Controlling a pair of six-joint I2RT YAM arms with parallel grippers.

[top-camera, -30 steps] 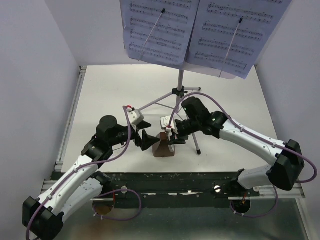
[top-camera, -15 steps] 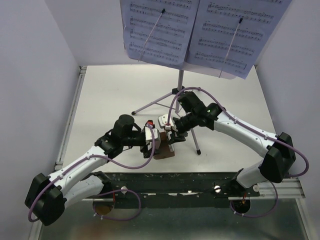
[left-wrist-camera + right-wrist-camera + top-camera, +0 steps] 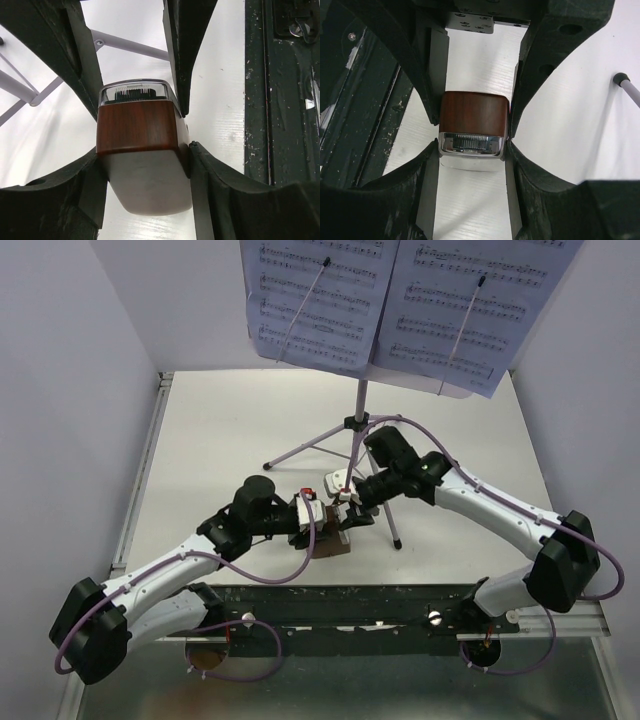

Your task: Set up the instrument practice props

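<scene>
L gripper (image 3: 311, 523) had just swung in from the left and clamped onto the metronome (image 3: 329, 541), near-centre of the bench (image 3: 220, 430). A sec ago it hung wide open, apart. R gripper (image 3: 346, 516) kept its clench on the same block. Looked like a handover. The stand (image 3: 361, 410) w/ sheet music (image 3: 320, 300) stood at the far side.

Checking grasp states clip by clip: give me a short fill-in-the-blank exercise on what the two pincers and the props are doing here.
1. The left pincer and right pincer both grip the small brown ____.
2. The lavender pages sit on the music ____.
3. That prop rests on a thin metal ____.
Missing words: metronome; stand; tripod.
</scene>
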